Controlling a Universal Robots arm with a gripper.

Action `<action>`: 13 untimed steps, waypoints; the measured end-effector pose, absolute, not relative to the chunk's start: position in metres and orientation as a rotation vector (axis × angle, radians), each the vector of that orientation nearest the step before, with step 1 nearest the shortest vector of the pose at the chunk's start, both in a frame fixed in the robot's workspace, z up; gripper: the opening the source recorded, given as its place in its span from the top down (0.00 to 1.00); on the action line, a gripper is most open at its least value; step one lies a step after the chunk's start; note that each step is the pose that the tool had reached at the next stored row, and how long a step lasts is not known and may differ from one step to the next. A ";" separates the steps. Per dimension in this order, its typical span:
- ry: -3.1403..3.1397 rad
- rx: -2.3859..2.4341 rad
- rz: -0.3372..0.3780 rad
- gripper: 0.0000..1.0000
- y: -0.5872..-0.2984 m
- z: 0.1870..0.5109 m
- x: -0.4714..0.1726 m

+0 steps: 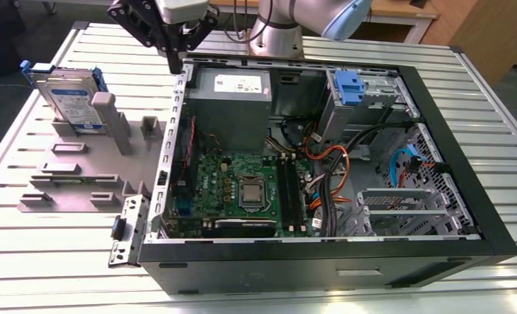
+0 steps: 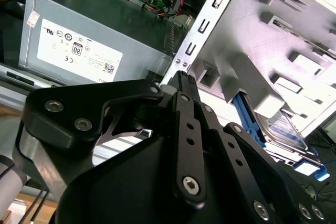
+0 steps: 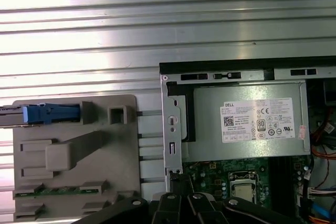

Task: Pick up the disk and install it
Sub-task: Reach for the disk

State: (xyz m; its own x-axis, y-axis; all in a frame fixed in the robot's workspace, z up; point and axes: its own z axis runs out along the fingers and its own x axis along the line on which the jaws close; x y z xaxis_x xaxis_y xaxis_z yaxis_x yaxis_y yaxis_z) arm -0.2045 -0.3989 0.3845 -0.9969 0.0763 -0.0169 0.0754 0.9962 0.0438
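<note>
Hovering empty with its fingers pressed together, the black gripper [image 1: 174, 64] hangs above the edge of the open black computer case [image 1: 328, 252]. In the exterior view, the silver, blue-framed labelled disk [image 1: 69, 98] stands upright in the grey plastic holder [image 1: 75, 180], at eight o'clock from the gripper. Reaching it with the fingers together could topple it.

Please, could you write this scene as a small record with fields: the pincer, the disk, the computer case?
pincer: shut, holds nothing, at the wall of the computer case, beside the power supply
disk: stands upright in the grey holder, at the exterior view's left, apart from the pincer
computer case: lies open on the slatted table, motherboard exposed
task state: disk not yet picked up
</note>
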 end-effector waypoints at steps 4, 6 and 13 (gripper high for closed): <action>3.120 0.119 0.067 0.89 -0.399 0.385 -0.206; 3.120 0.119 0.067 0.89 -0.399 0.385 -0.207; 3.120 0.119 0.068 0.89 -0.393 0.384 -0.223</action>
